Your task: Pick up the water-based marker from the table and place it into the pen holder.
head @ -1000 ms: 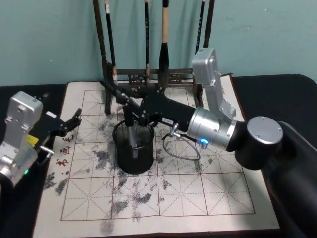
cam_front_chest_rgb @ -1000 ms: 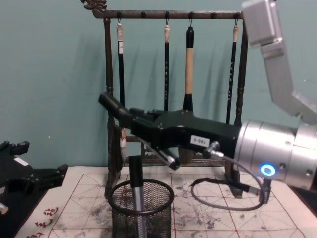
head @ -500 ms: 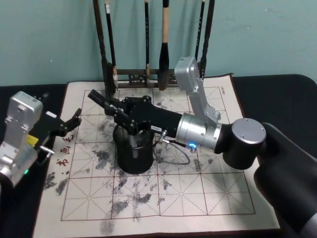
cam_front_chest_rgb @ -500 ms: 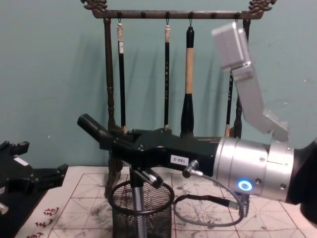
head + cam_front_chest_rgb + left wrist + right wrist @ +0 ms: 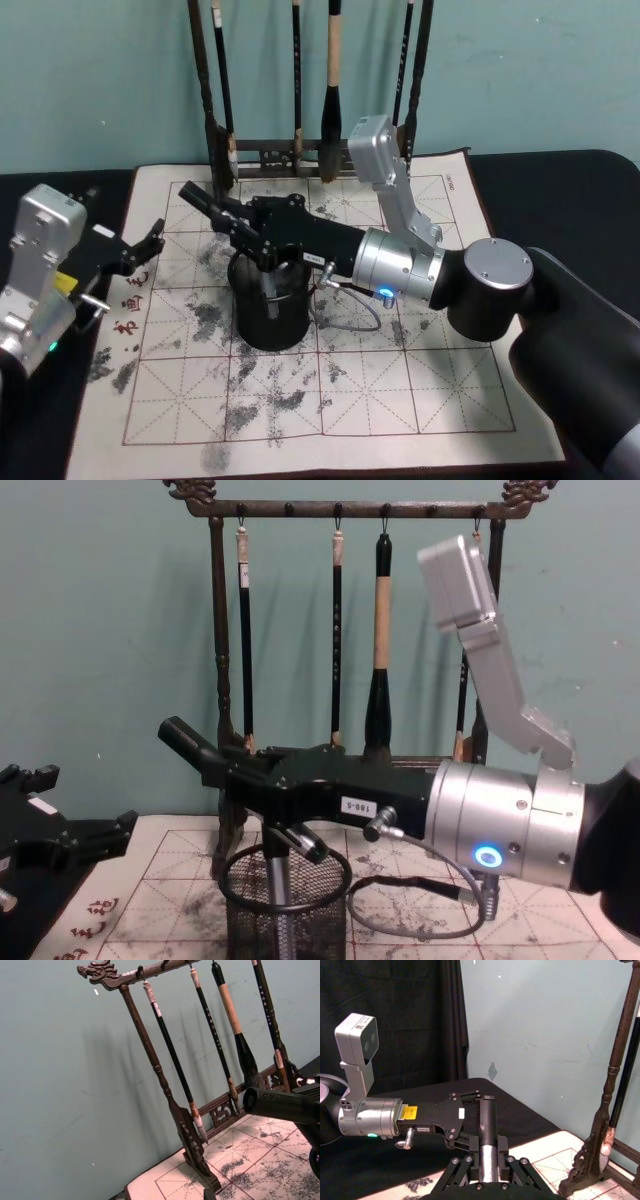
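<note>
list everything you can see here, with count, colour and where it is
table: one, black top, under everything
calligraphy mat: one, cream with red grid and ink stains, on the table
pen holder: one, black wire mesh, middle of the mat
markers: two, silver barrels with dark tops, one standing upright in the pen holder, one held in the right tool
brush rack: one, dark carved wood, at the mat's far edge
brushes: four, dark or tan handles, hanging from the rack
right tool: black, over the pen holder, reaching in from the right
left tool: black, open, parked at the mat's left edge
</note>
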